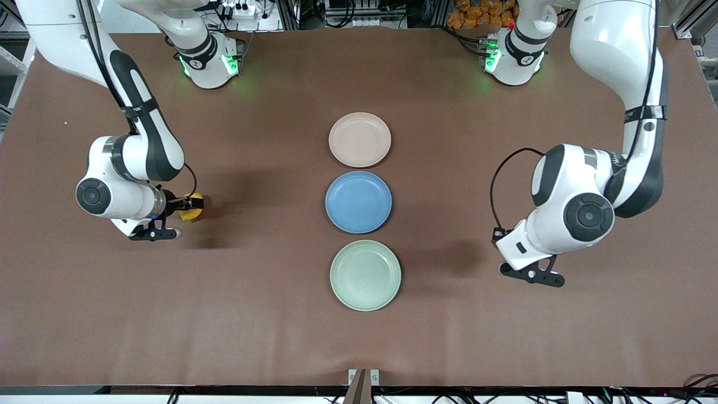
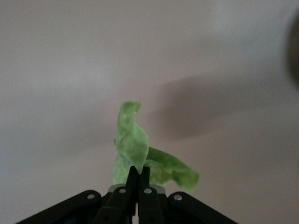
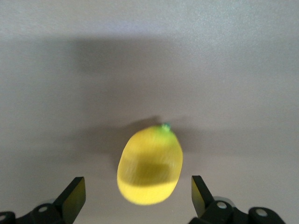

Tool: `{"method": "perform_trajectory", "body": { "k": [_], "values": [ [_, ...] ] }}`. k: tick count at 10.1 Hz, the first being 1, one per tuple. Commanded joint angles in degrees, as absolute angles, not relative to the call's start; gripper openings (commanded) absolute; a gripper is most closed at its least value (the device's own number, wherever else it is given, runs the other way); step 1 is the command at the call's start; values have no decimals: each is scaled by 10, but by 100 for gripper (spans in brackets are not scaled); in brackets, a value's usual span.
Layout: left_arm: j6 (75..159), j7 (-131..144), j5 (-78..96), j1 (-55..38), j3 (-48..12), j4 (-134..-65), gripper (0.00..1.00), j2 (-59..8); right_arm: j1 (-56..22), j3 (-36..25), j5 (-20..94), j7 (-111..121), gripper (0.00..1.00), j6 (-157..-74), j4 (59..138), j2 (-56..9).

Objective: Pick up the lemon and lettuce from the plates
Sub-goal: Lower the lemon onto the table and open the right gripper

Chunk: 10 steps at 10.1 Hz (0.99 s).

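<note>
Lemon (image 3: 150, 165) sits on the bench (image 1: 252, 314) toward the right arm's end, well apart from the blue plate (image 1: 358, 202), between the spread right end effector (image 3: 138, 193): seemingly released. Lettuce (image 2: 140, 151) hangs pinched in the left end effector (image 2: 138, 175), off the emptied plates (image 1: 359, 139).

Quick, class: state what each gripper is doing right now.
Left gripper: shut on the lettuce, over bare table.
Right gripper: open, the lemon lying between its fingers.
</note>
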State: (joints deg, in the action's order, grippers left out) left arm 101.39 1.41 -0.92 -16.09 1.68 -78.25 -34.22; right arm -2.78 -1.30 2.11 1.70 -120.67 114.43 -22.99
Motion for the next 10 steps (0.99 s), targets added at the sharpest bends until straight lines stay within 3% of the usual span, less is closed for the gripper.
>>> {"method": "perform_trajectory", "body": {
  "k": [1, 3, 5, 10],
  "values": [
    [974, 21, -36, -151, 13, -836, 0, -316, -27, -9, 23, 15, 100, -1060, 1030, -225],
    [979, 23, -53, -135, 11, -876, 0, -307, -26, -9, 23, 15, 100, -974, 943, -221],
    [1037, 24, -46, -113, 8, -946, 0, -281, -22, -11, 22, 16, 100, -918, 873, -208],
    [1186, 68, -46, -118, 7, -1112, 0, -228, -22, -26, -3, 23, 100, -865, 804, -143]
  ]
}}
